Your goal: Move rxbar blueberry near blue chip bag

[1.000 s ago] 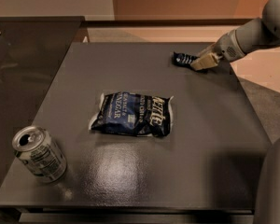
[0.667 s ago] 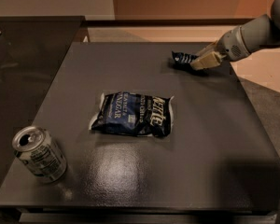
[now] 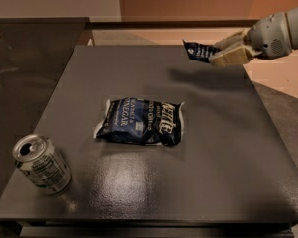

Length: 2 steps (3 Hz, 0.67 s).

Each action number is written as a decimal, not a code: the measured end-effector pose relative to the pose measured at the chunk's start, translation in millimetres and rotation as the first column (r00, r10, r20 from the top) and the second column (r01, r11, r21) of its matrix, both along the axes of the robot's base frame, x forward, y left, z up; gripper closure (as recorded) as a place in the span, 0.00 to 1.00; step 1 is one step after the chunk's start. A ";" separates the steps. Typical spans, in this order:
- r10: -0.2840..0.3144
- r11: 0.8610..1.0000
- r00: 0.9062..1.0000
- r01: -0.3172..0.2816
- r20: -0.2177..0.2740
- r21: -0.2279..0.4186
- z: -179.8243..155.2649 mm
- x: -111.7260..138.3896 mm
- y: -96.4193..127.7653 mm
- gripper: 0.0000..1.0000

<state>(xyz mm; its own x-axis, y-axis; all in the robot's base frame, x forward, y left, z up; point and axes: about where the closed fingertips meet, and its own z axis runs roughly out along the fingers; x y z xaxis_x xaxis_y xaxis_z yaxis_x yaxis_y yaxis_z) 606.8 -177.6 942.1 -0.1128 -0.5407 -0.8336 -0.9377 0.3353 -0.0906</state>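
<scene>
Where it lay flat on the shiny grey surface [image 3: 223, 133] a second ago, the small, flat dark bar [image 3: 196, 49] now hangs tilted above its soft shadow, beyond and right of the bag [image 3: 141, 122]. The beige hand [image 3: 216, 53] is clamped on one end of the bar. The bag, crinkly dark-blue foil with white lettering, has not moved; a silver cylindrical can [image 3: 41, 163] sits nearer, to its left.

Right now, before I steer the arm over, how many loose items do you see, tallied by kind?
Snack bars: 1, the rxbar blueberry, gripped by the gripper above the far right of the table.
Chip bags: 1, the blue chip bag, lying mid-table.
Drink cans: 1, the silver can, at the near left corner.
Total: 3.
</scene>
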 end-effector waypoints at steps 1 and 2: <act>0.056 0.998 0.998 -0.056 -0.016 -0.004 6.0 -27.9 15.2 1.00; 0.101 0.994 0.993 -0.103 -0.064 -0.028 -3.5 -53.0 28.1 1.00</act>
<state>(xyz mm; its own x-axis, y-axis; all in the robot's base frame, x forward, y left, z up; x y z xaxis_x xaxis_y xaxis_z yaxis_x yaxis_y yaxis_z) 553.8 -149.5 938.6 -0.1072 -0.5774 -0.8094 -0.9711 0.2352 -0.0392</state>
